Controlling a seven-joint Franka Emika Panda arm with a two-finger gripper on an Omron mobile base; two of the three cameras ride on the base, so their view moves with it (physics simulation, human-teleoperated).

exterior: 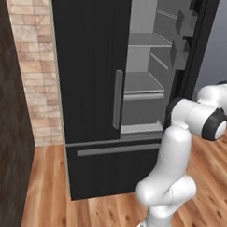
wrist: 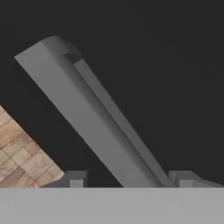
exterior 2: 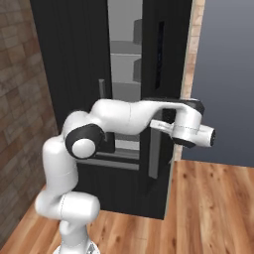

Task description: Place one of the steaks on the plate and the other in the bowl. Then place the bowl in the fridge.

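The tall black fridge (exterior: 89, 63) stands right in front of me, its right door swung open onto grey shelves (exterior: 142, 84). In the right base view my arm reaches across to that open door (exterior 2: 166, 59), with the hand (exterior 2: 187, 126) at its grey vertical handle (exterior 2: 155, 158). In the hand view the handle (wrist: 87, 113) runs slantwise down between my gripper's (wrist: 129, 180) two fingertips. The jaws stand apart around the bar, with a gap on the left side, so the gripper is open. The steaks, the plate and the bowl are out of view.
The left fridge door is shut, with its grey handle (exterior: 118, 99) beside the opening and the bottom drawer (exterior: 113, 167) below. A brick wall (exterior: 29, 60) and a dark panel (exterior: 6, 153) flank the left. Wooden floor (exterior 2: 218, 208) spreads to the right, before a grey-blue wall (exterior 2: 228, 74).
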